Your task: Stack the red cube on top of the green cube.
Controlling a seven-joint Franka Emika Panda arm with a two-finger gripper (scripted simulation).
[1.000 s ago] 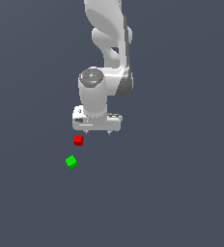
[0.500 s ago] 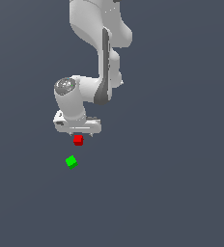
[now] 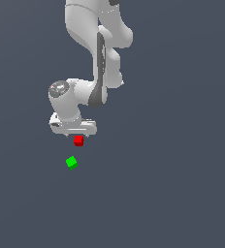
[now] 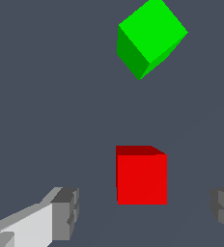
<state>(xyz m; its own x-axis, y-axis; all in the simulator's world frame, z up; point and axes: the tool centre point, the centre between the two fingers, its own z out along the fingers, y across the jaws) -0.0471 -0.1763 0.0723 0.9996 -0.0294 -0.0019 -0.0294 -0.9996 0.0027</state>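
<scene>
The red cube (image 3: 78, 141) sits on the dark grey floor just below my gripper (image 3: 74, 135). In the wrist view the red cube (image 4: 141, 176) lies between my two fingertips (image 4: 65, 212), apart from both, with the jaws wide open. The green cube (image 3: 72, 162) sits on the floor a short way in front of the red one, toward the exterior view's left. In the wrist view the green cube (image 4: 150, 37) is turned at an angle, beyond the red cube. My gripper holds nothing.
The floor (image 3: 172, 184) is a plain dark grey surface. My white arm (image 3: 97, 53) rises above the gripper.
My gripper has moved toward the exterior view's left and lowered over the red cube. Both cubes have stayed where they were.
</scene>
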